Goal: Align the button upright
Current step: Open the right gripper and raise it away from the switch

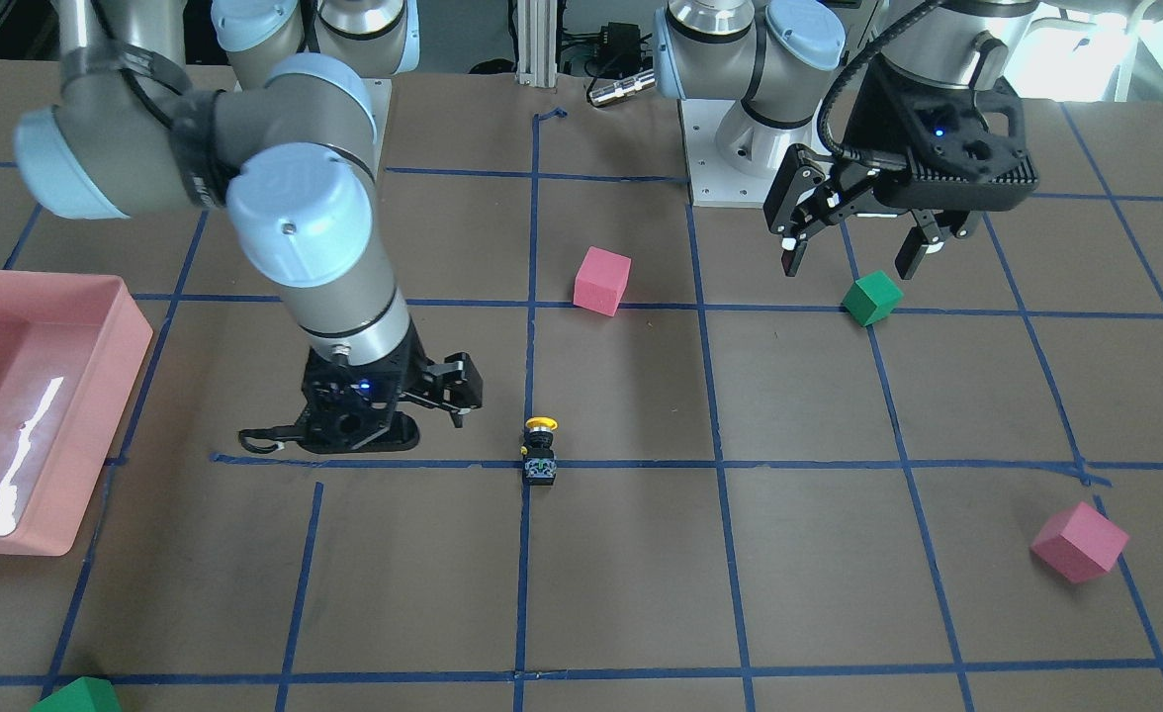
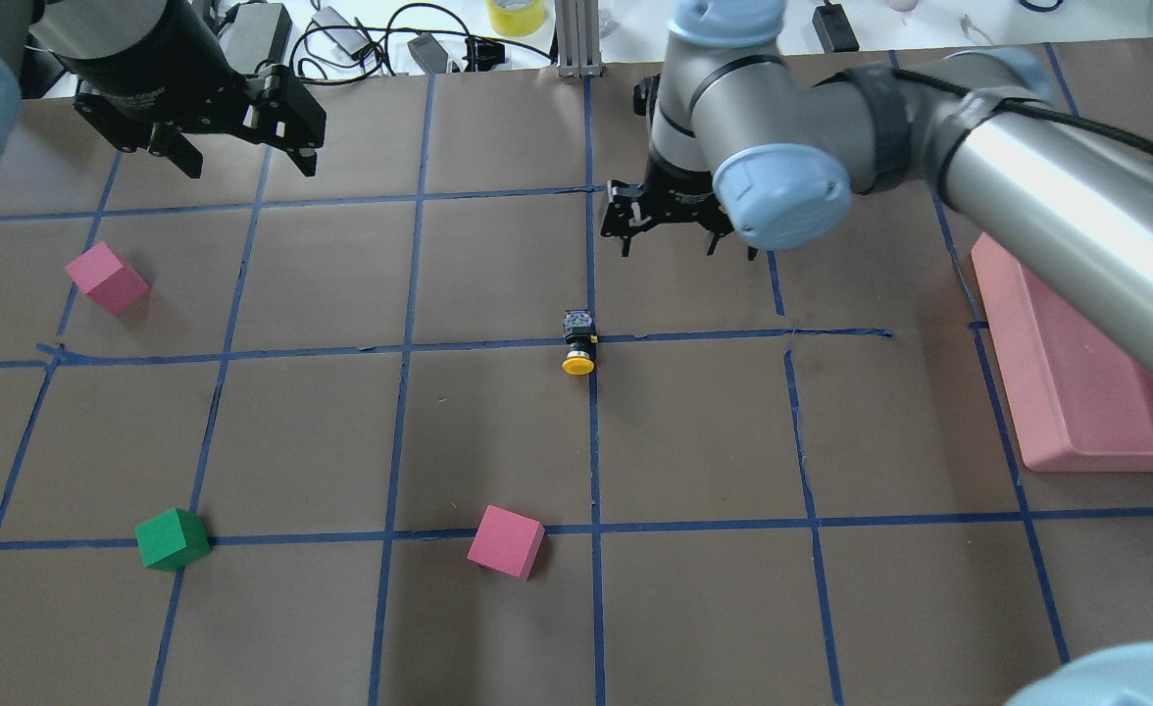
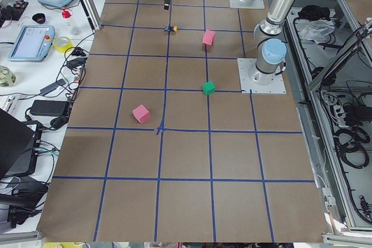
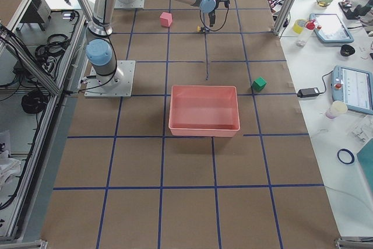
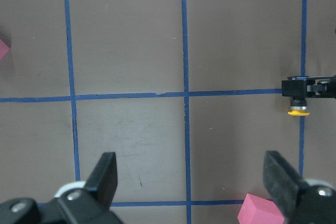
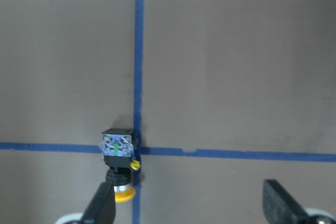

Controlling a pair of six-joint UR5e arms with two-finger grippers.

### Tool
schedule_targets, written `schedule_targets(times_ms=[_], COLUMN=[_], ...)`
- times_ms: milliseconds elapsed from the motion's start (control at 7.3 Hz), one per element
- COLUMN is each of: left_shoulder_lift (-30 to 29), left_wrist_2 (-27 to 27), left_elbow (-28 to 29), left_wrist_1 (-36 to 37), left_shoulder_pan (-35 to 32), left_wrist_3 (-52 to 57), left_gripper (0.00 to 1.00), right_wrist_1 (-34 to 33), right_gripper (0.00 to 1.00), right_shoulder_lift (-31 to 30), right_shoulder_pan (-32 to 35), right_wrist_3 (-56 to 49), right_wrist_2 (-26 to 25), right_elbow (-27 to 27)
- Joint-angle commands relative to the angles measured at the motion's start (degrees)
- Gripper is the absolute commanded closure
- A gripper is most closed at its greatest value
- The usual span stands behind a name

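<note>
Button (image 2: pixel 577 343) lies on its side on the table (image 2: pixel 498 431), at a crossing of the blue tape lines (image 2: pixel 694 336), yellow cap toward the robot, so you need to tip it up. Above and to one side of it, the right claw (image 6: pixel 191 205) hovers wide open and empty, on the move. Farther off, the left claw (image 1: pixel 849 259) hangs open and empty, out of your way.

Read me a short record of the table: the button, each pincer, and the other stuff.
button: lying on its side on a blue tape crossing, yellow cap toward the robot, ungripped
right pincer: open, empty, close by the button, not touching
left pincer: open, empty, far from the button
other: pink tray, far pink cube, near pink cube, green cube, second green cube
</note>
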Motion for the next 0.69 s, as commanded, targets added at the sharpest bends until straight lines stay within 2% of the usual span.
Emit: schedule_targets(times_ms=[0, 137, 274, 411, 548], left_shoulder_lift=[-1.81, -1.82, -1.64, -1.12, -1.72], left_wrist_2=[0.00, 0.01, -0.08, -0.08, 0.35], left_elbow=[-1.57, -4.72, -9.10, -13.15, -15.71], left_wrist_1=[0.01, 1.92, 9.42, 14.02, 19.38], left_shoulder_pan=[-0.16, -0.51, -0.86, -1.30, -3.74], left_wrist_3=[-0.32, -1.20, -4.25, -6.72, -8.57], left_gripper=[0.00, 0.00, 0.00, 0.00, 0.00], right_wrist_1=[11.51, 12.45, 12.29, 12.29, 12.37], right_gripper=[0.00, 0.00, 0.00, 0.00, 0.00], right_shoulder_lift=[-7.59, -10.49, -13.04, -13.59, -13.68], right_shoulder_pan=[-6.92, -7.89, -8.16, -8.08, -7.64], right_wrist_3=[-8.69, -10.20, -10.22, -10.05, -9.35], right_wrist_2=[-0.08, -1.48, -6.01, -6.93, -5.81], right_elbow=[-0.01, 0.07, 0.08, 0.08, 0.25])
